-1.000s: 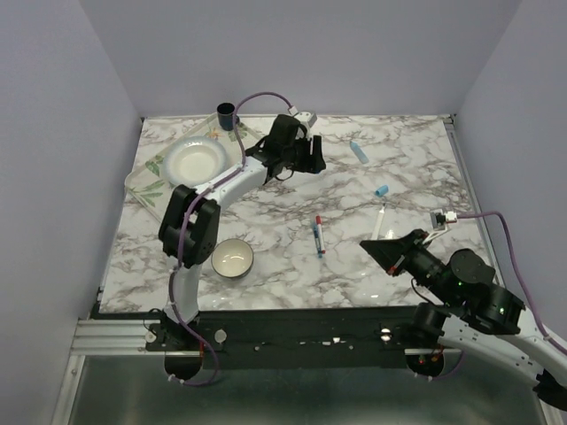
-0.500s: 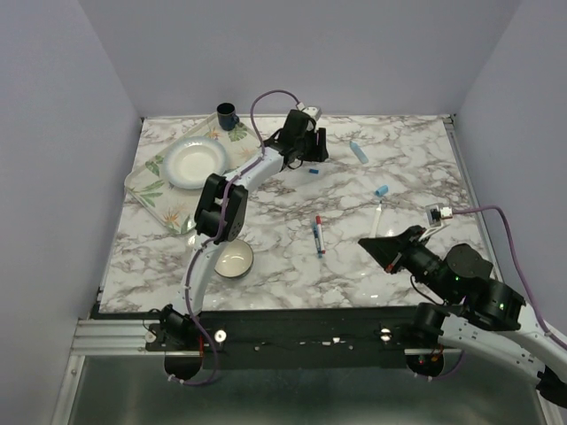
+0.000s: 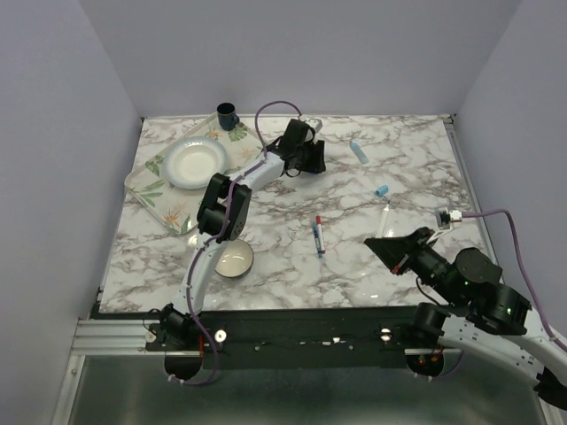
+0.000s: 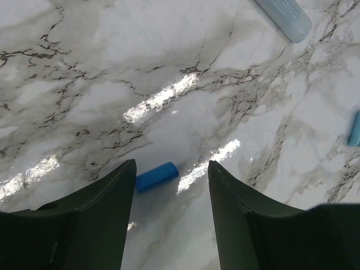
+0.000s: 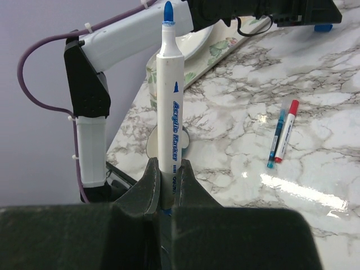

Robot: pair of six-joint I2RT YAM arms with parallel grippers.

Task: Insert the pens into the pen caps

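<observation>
Left wrist view: light blue pen [image 4: 284, 18] cut off by top edge; light blue cap [image 4: 354, 129] blurred, cut off by right edge. Top view: dark blue cap [image 4: 157, 176] hidden beneath left gripper [image 3: 313, 162]. Right wrist view: white pen [image 5: 170, 112] lower end buried between right gripper [image 5: 167, 167] fingers.

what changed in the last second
The left gripper reached farther out, then came down, open, around the dark blue cap; it has not closed on it. The right gripper drifted slightly right, still clamped on the white pen. The two loose pens, light blue cap and bowl stayed put.
</observation>
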